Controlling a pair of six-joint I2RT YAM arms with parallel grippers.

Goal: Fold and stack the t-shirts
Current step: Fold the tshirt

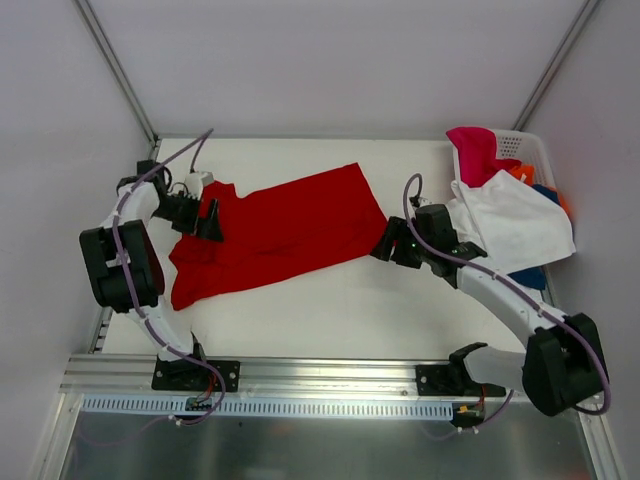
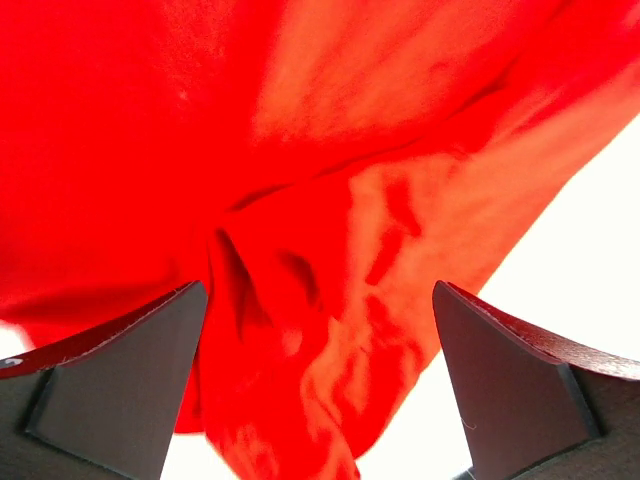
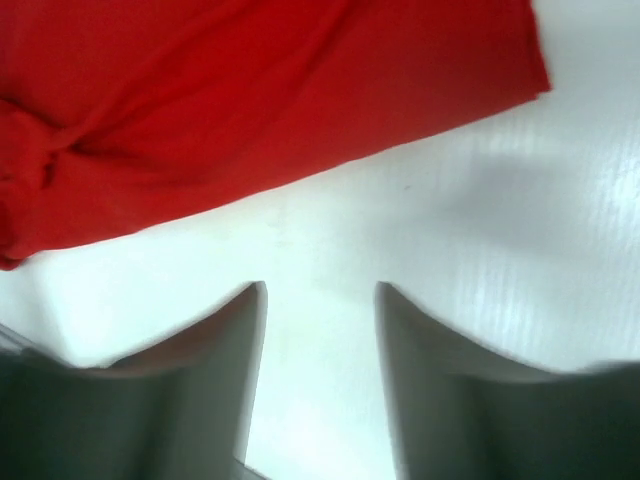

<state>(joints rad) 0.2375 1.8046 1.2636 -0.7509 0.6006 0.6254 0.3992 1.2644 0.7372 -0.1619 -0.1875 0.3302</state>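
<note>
A bright red t-shirt [image 1: 275, 235] lies spread and creased across the white table, sleeves toward the left. My left gripper [image 1: 211, 222] hovers over its left end, open wide. In the left wrist view the red t-shirt [image 2: 300, 150] fills the space below the left gripper [image 2: 320, 330], and nothing is pinched. My right gripper [image 1: 381, 247] sits just off the shirt's right edge. In the right wrist view the right gripper [image 3: 320, 290] is open over bare table, with the red t-shirt [image 3: 250, 110] just beyond the fingertips.
A white perforated basket [image 1: 535, 147] stands at the back right. A white t-shirt [image 1: 515, 225] spills from it over the table, with a pink one [image 1: 475, 150], an orange one [image 1: 522, 173] and a blue one [image 1: 527, 275]. Aluminium rail [image 1: 300, 375] runs along the near edge.
</note>
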